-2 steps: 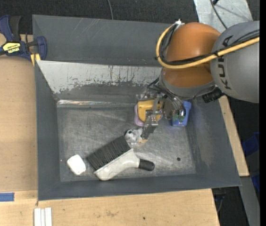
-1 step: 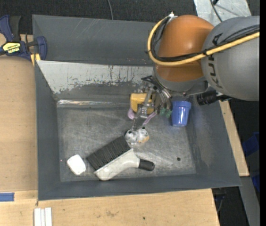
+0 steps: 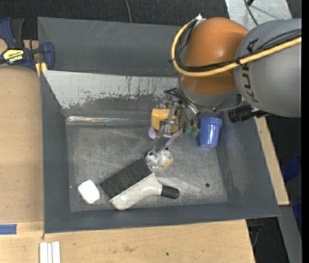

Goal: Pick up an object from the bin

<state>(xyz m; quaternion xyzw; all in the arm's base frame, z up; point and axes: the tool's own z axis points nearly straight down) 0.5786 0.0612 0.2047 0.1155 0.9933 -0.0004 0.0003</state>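
My gripper (image 3: 164,138) reaches down from under the orange dome into the middle of the bin. Its tip is at a small shiny silver and yellowish thing (image 3: 160,159) on the bin floor. I cannot tell whether that thing is touched or held. Just in front of it lies a brush (image 3: 138,189) with black bristles, a white handle and a black end, set at a slant. A yellow block (image 3: 160,116) and a bit of purple (image 3: 153,131) sit right behind the gripper, partly hidden by it.
A blue cup (image 3: 209,131) stands to the right of the gripper near the right wall. A small white block (image 3: 89,191) lies at the front left corner. The arm and its dome cover the bin's back right part.
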